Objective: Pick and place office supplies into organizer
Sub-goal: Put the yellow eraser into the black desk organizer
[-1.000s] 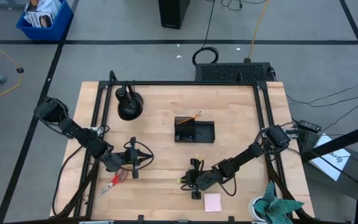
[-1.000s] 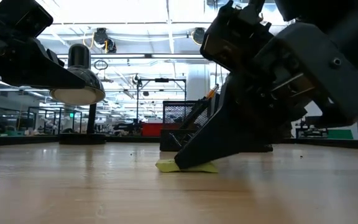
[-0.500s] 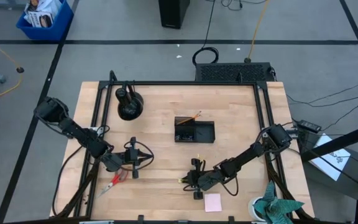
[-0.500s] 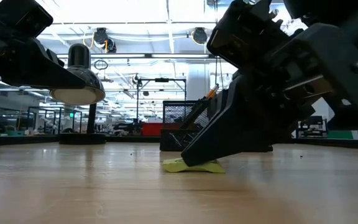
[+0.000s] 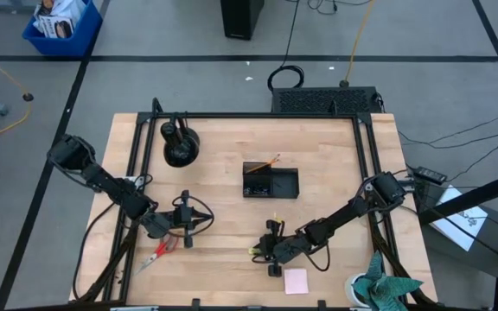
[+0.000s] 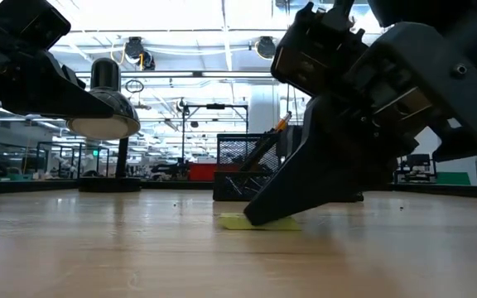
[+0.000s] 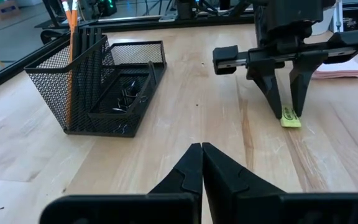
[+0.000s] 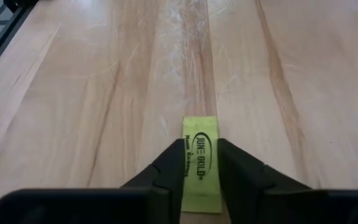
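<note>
A small yellow-green tag (image 8: 201, 163) lies flat on the wood near the table's front middle (image 5: 255, 251). My right gripper (image 8: 201, 171) stands open over it, slanting down, one fingertip at each long edge of the tag (image 7: 289, 117). My left gripper (image 7: 202, 152) is shut and holds nothing. It hovers at the left of the table (image 5: 188, 222), pointing toward the organizer. The black mesh organizer (image 5: 271, 181) stands mid-table with an orange pencil (image 7: 71, 56) upright in it. Red-handled scissors (image 5: 156, 256) lie at the front left. A pink notepad (image 5: 296, 280) lies at the front edge. My right gripper's fingertips (image 8: 169, 163) stand at the tag's two long edges (image 8: 188, 155), coming slanting down from the table's right, along the tag. The tag lies flat on the table (image 6: 263, 222). I cannot tell whether the fingers touch it.
A round black dome-shaped object (image 5: 180, 145) stands at the far left of the table. A teal-leaved plant in a white pot sits at the front right corner. Black rails (image 5: 132, 164) frame the table's sides and far edge. Bare wood lies between the organizer and the tag.
The tag has shifted slightly on the table beneath my right gripper's fingertips. Half a second ago one of its ends stood a little raised. Now it lies flat.
</note>
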